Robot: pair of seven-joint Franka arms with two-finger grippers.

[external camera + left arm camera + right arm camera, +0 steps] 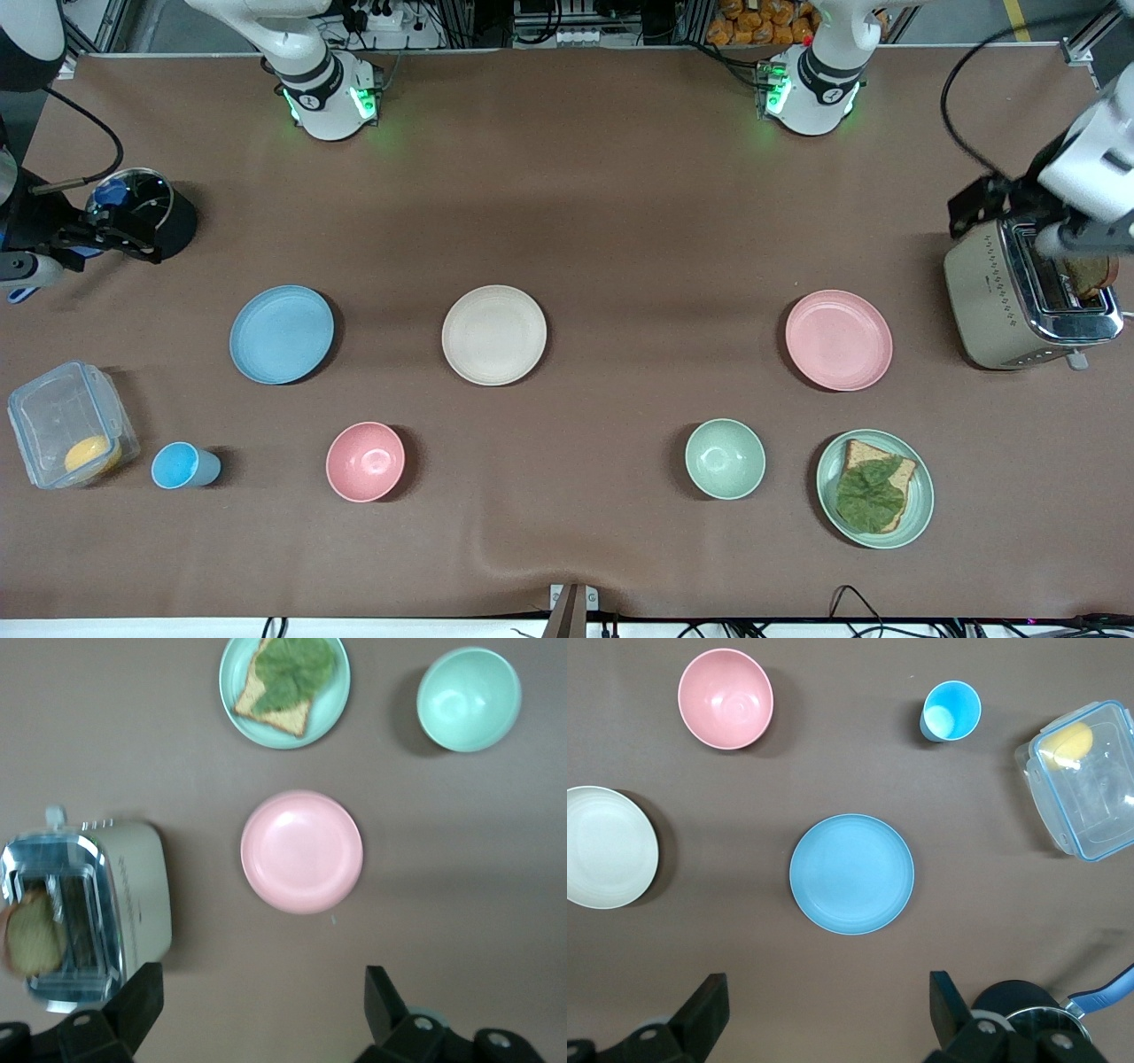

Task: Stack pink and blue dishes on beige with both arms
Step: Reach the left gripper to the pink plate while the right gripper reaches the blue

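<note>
- My left fingers [257,1005] hang spread and empty above the desk [620,221], over the toaster's [1019,301] end, with the pink plate [838,339] lying flat below them.
- My right fingers [824,1010] hang spread and empty too, off to the side of the blue plate [282,334], beside a black pot [146,213].
- The beige plate [494,335] lies between those 2 plates, well apart from each.
- All 3 plates sit bare.

Bright even overhead light, soft shadows beside dishes; toaster [84,908] blurry w/ chrome glare; front sharp
</note>
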